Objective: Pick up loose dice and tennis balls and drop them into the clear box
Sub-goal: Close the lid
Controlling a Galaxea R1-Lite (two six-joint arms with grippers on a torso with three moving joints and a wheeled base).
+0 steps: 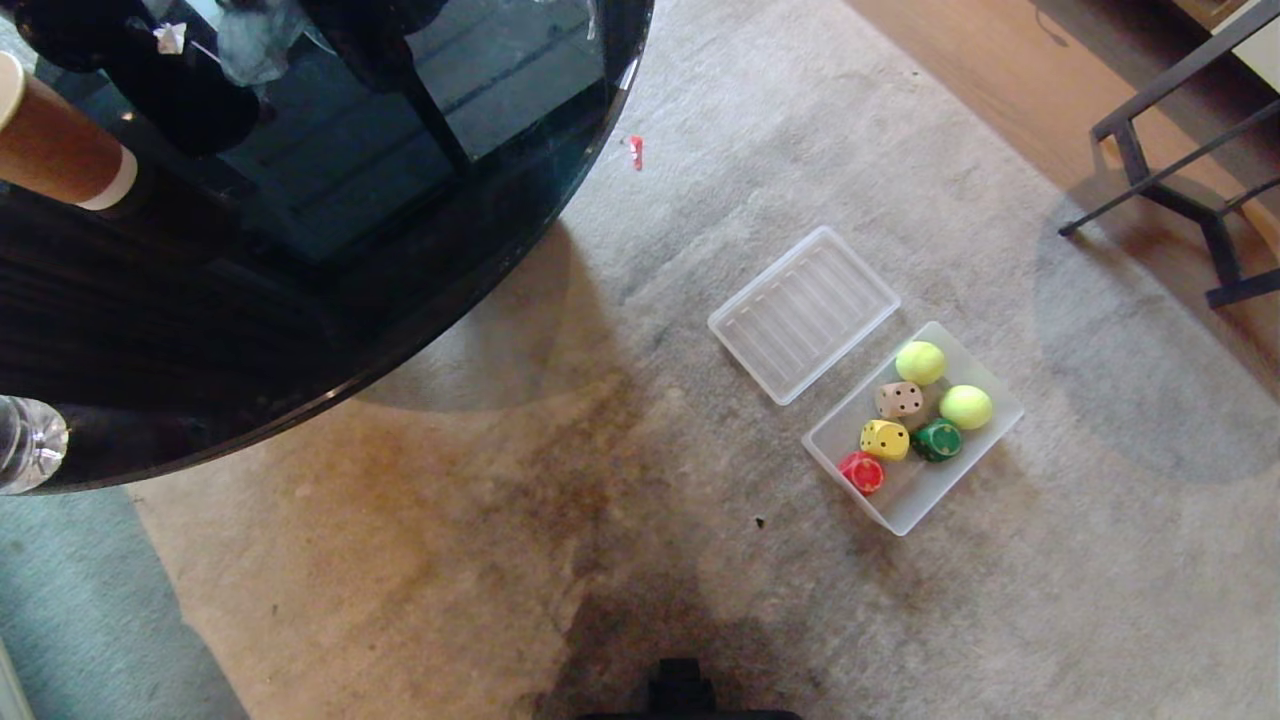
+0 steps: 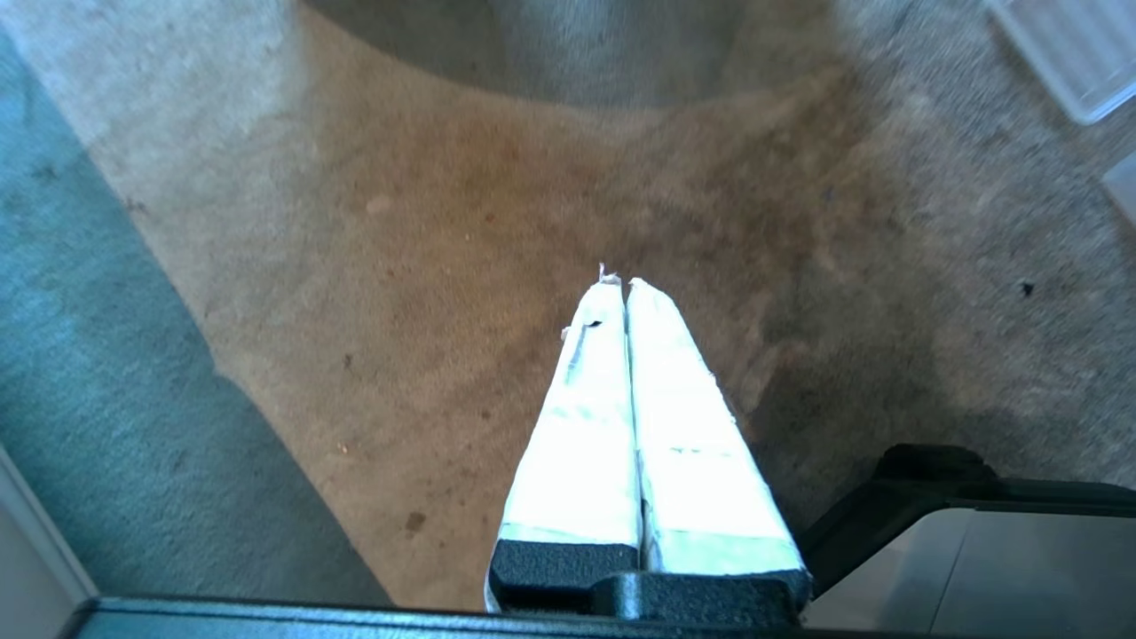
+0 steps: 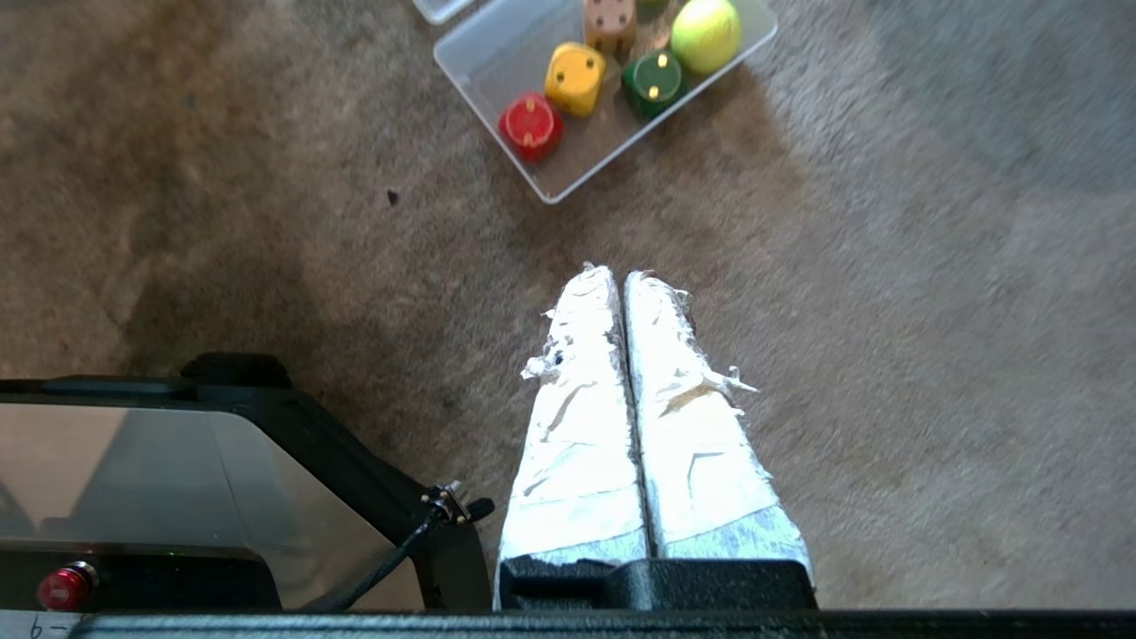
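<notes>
The clear box (image 1: 985, 445) (image 3: 484, 67) stands on the carpet right of centre in the head view. Inside it lie two tennis balls (image 1: 920, 362) (image 1: 966, 407) and the dice: beige (image 1: 899, 400), yellow (image 1: 885, 440), dark green (image 1: 937, 440) and red (image 1: 861, 472). The right wrist view shows the red die (image 3: 530, 127), yellow die (image 3: 575, 79), green die (image 3: 652, 82), beige die (image 3: 609, 23) and one tennis ball (image 3: 706, 34). My right gripper (image 3: 619, 277) hangs shut and empty over bare carpet, short of the box. My left gripper (image 2: 620, 284) is shut and empty over the stained carpet. Neither arm shows in the head view.
The flat ribbed lid (image 1: 803, 313) lies on the carpet beside the box. A round black glass table (image 1: 330, 200) fills the upper left, with a paper cup (image 1: 55, 140) and a bottle (image 1: 30, 445) on it. A dark chair frame (image 1: 1190, 190) stands upper right. My base (image 3: 177, 479) is below.
</notes>
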